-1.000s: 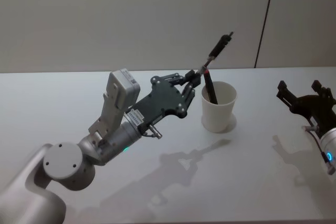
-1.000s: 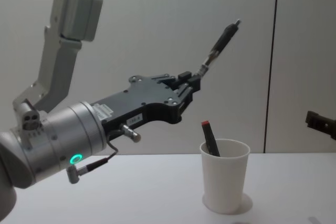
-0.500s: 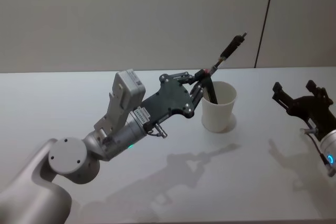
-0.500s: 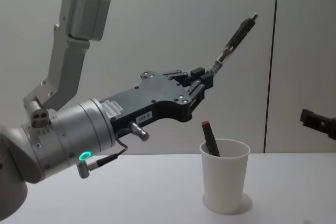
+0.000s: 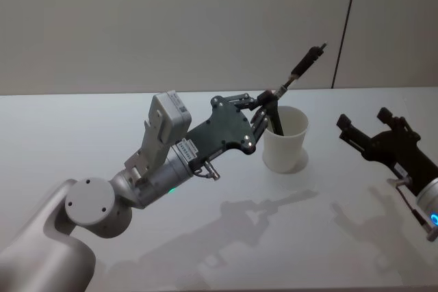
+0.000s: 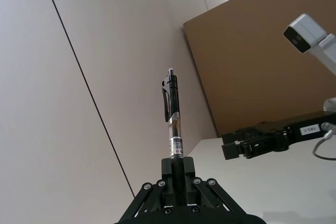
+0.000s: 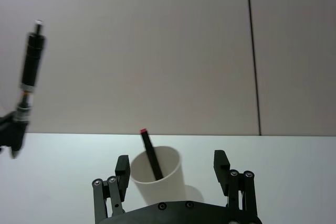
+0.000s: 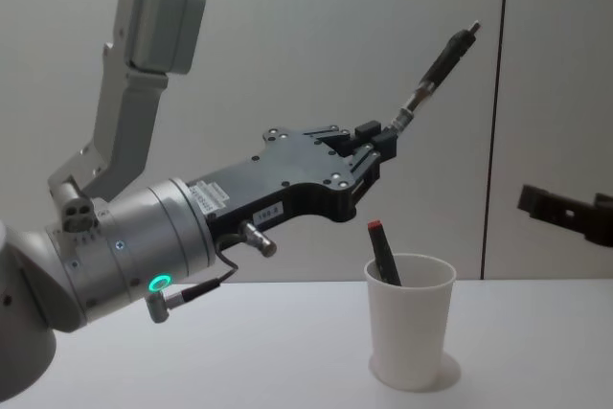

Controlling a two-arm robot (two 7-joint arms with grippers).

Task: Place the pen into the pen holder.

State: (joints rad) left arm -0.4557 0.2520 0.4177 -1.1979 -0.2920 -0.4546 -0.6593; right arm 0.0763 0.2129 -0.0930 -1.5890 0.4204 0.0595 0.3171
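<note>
Pen (image 5: 300,69) is sitting clamped at its lower end in the left gripper (image 5: 264,103), tilting up and right, raised over the cup's (image 5: 285,146) left rim and not inside. Cup is standing on the white table (image 5: 102,135) with 1 red-tipped black pen (image 8: 383,254) leaning in it. Right gripper (image 5: 363,118) is hovering right of the cup, fingers apart, holding nothing.

Black pen (image 8: 437,74) tilted above upright white pen holder (image 8: 412,332)

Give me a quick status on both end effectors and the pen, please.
Left end effector shut on pen, raised aslant above pen holder. Right end effector open, off to the right. Red-topped pen already leaning in the holder.
</note>
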